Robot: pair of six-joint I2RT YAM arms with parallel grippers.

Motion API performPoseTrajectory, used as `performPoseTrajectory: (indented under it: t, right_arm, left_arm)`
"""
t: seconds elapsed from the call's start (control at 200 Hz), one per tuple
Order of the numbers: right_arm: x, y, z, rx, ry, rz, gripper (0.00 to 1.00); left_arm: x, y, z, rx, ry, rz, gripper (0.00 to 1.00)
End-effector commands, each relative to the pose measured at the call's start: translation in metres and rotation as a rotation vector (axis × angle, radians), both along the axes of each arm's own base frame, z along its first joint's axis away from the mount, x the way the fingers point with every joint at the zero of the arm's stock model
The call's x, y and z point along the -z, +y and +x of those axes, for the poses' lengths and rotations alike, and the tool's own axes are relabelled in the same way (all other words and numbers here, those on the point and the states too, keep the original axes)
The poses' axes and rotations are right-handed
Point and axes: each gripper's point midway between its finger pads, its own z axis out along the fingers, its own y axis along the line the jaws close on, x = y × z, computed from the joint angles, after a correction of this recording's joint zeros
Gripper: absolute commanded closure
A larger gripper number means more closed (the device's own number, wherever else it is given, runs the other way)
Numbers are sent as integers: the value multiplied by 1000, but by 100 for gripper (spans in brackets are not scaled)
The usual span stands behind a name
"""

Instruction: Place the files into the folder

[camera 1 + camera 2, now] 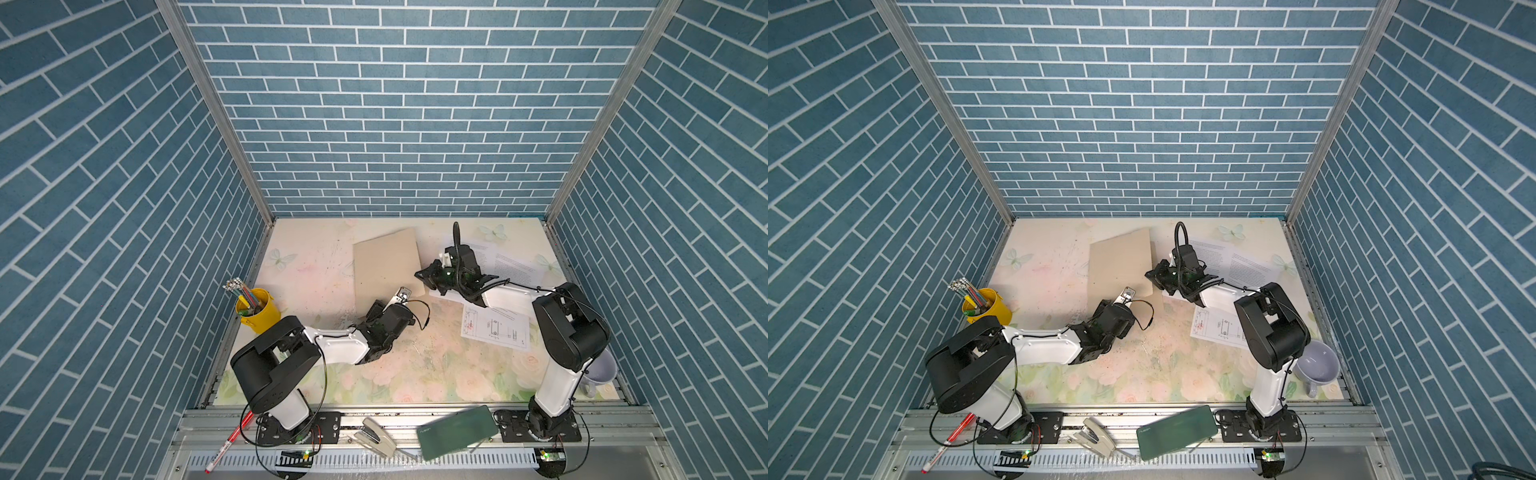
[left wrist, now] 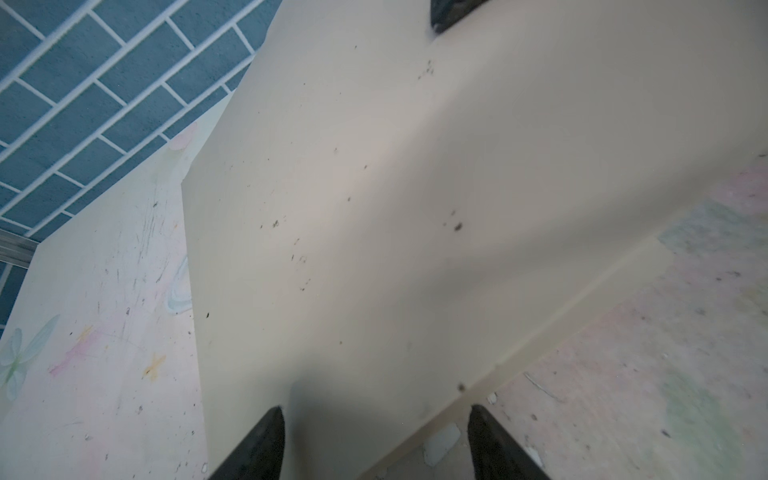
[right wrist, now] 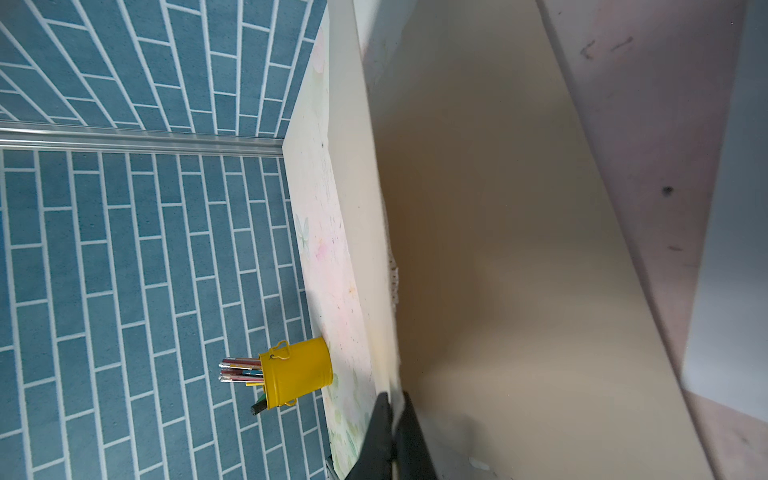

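Tan kraft folder (image 1: pixel 384 266) sits mid-table: flat matte card with dark specks, and its top cover is tilted up off the lower leaf like a wedge. My right gripper (image 3: pixel 395 410) is pinched tight on that cover's thin edge. Its black fingers (image 3: pixel 376 436) press together with the card between them, and the warm brown inside shows just past them. My left gripper (image 2: pixel 376 446) sits low at the folder's near edge, its 2 tapered black fingers (image 2: pixel 257 444) well apart and clamping nothing. All 3 files (image 1: pixel 1250 262) lie out on the scuffed floral table (image 1: pixel 415 365). The 2 white text sheets (image 1: pixel 517 266) are at the far right, partly hidden by my right arm, and the drawing sheet (image 1: pixel 494 328) is nearer, beside that arm's elbow. The round yellow bucket (image 1: pixel 262 316) holds a bunch of pencils (image 1: pixel 239 289). My left arm is bent, with its elbow raised and its forearm reaching right to the folder; my right arm has its elbow raised and its forearm reaching left to the folder.
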Motion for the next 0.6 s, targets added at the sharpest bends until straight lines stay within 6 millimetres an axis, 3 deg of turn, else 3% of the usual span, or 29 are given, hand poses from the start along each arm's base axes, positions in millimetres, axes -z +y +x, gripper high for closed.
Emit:
performPoseTrajectory:
  t: [0.0,0.12,0.29,0.595]
  right_arm:
    - [-32,6,-4,-35,-54,41,93]
    - [-33,6,-7,-43,-52,41,93]
    - [-34,7,-8,-55,-57,41,91]
    - [-41,7,-8,-71,-94,31,78]
  left_arm:
    - [-4,-3,4,-1,-28,17,32]
    - [-6,-4,4,3,-34,14,36]
    - [-5,-5,4,8,-30,14,51]
    - [-9,-6,3,18,-36,-7,68]
